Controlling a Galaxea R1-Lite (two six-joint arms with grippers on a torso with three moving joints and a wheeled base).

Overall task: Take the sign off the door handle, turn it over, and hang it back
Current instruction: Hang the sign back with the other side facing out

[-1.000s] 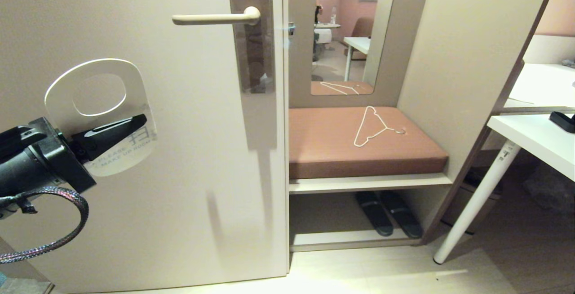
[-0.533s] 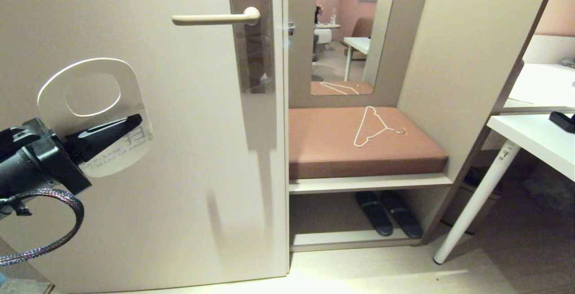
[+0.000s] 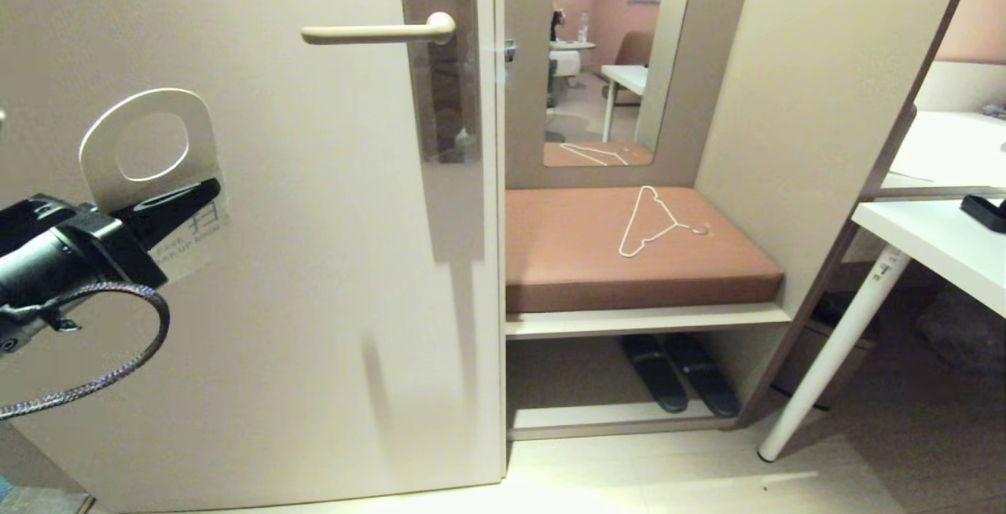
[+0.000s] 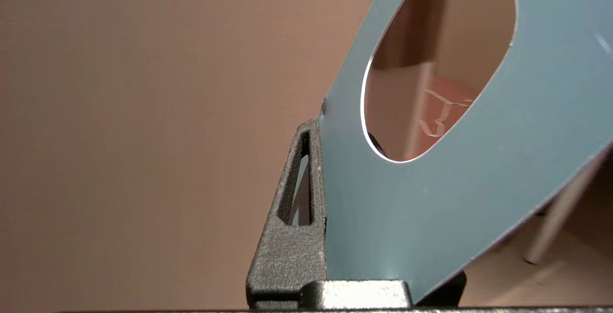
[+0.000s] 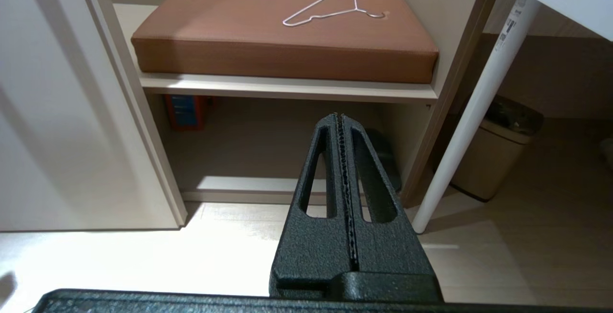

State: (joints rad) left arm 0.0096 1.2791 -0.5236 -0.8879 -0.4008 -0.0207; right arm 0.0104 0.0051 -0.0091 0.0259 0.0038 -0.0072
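One flat rounded white door sign [image 3: 153, 176] with a round hole is pinched in the left gripper [image 3: 177, 203], well below-left of the slim beige lever handle [image 3: 377, 30]; right gripper [image 5: 341, 169] fingers closed, holding nothing.

Looked like a hotel room entryway. Door [image 3: 251, 262] carried a lever door handle [image 3: 369, 31]; a "make up room" sign [image 3: 157, 176] was in view. Right of the door: wall mirror [image 3: 609, 58] over a brown cushioned bench [image 3: 589, 262], wire clothes hanger [image 3: 656, 223] on it, slippers [image 3: 680, 372] underneath. White desk [image 3: 935, 239] and bin [image 5: 493, 155] further right.
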